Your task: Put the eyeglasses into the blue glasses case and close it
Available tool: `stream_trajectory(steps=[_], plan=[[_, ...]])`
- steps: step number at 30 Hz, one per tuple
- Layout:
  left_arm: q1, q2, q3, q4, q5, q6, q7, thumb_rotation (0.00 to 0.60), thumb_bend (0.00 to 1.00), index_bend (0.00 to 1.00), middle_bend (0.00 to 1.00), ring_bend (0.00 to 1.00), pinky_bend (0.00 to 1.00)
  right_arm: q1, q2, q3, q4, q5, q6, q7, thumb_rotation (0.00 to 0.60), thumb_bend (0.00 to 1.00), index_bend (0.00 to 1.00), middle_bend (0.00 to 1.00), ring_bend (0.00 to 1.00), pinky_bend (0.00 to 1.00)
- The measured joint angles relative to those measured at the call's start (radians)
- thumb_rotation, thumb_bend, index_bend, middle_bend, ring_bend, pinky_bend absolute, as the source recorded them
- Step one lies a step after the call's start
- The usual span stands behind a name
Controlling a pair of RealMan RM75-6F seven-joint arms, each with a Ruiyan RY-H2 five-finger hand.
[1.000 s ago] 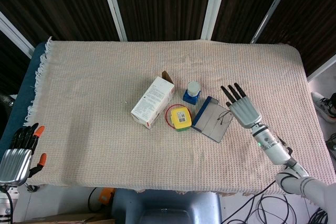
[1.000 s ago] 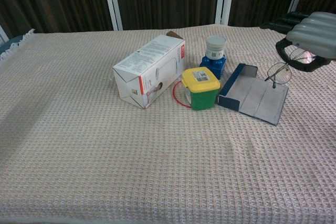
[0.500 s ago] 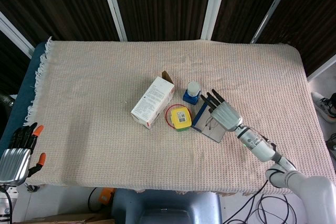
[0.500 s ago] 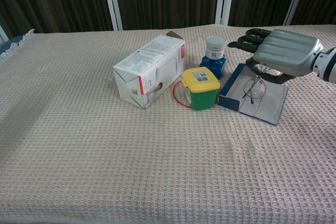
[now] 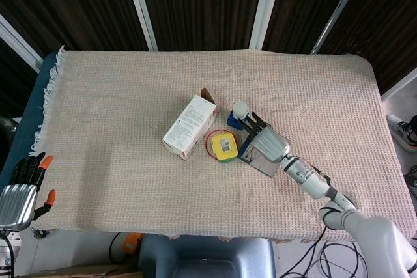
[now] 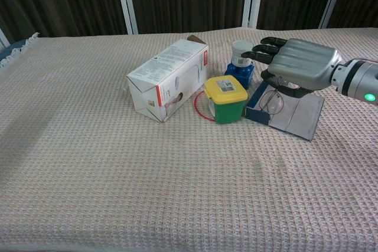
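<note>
The blue glasses case (image 6: 295, 116) lies open on the cloth, right of centre, its grey inside facing up; in the head view the case (image 5: 258, 159) shows partly under my right hand (image 5: 267, 141). From above, that right hand (image 6: 298, 69) holds the thin-rimmed eyeglasses (image 6: 273, 102). They hang beneath the palm, one lens low over the left part of the case. I cannot tell whether they touch it. My left hand (image 5: 18, 192) hangs off the table's near left corner, fingers apart and holding nothing.
Just left of the case stands a green tub with a yellow lid (image 6: 226, 98), a red ring around it. Behind it is a blue bottle with a white cap (image 6: 242, 60), close to my right fingertips. A white carton (image 6: 168, 81) lies further left.
My right hand has carried the eyeglasses leftward from beside the case's right edge to above its left part. The left hand has not moved.
</note>
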State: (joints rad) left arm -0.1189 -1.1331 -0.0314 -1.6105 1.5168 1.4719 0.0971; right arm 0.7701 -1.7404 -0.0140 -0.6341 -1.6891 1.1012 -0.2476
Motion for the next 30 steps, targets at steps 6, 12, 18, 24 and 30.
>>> stream_trajectory(steps=[6, 12, 18, 24, 30], plan=[[0.0, 0.001, 0.002, -0.001, 0.003, -0.002, 0.002, 0.6, 0.43, 0.0, 0.0, 0.0, 0.03, 0.003, -0.019, -0.003, 0.028, 0.002, -0.001, 0.0, 0.6, 0.63, 0.69, 0.06, 0.0, 0.0], [0.0, 0.001, 0.002, -0.001, 0.003, -0.002, 0.001, 0.6, 0.43, 0.0, 0.0, 0.0, 0.03, 0.005, -0.027, -0.004, 0.04, 0.007, -0.008, -0.009, 0.6, 0.63, 0.64, 0.06, 0.0, 0.0], [0.002, -0.001, 0.001, -0.003, 0.006, 0.008, 0.002, 0.6, 0.43, 0.0, 0.0, 0.0, 0.03, 0.005, -0.056, 0.003, 0.065, 0.015, 0.003, -0.014, 0.6, 0.62, 0.59, 0.06, 0.0, 0.0], [0.006, 0.0, 0.002, -0.003, 0.007, 0.012, 0.001, 0.6, 0.43, 0.0, 0.0, 0.0, 0.03, 0.003, -0.083, 0.009, 0.098, 0.028, 0.006, -0.004, 0.6, 0.56, 0.56, 0.06, 0.0, 0.0], [0.008, 0.001, 0.002, -0.003, 0.009, 0.016, 0.001, 0.6, 0.43, 0.0, 0.0, 0.0, 0.03, -0.003, -0.087, 0.01, 0.114, 0.032, 0.025, 0.019, 0.6, 0.49, 0.54, 0.06, 0.0, 0.0]])
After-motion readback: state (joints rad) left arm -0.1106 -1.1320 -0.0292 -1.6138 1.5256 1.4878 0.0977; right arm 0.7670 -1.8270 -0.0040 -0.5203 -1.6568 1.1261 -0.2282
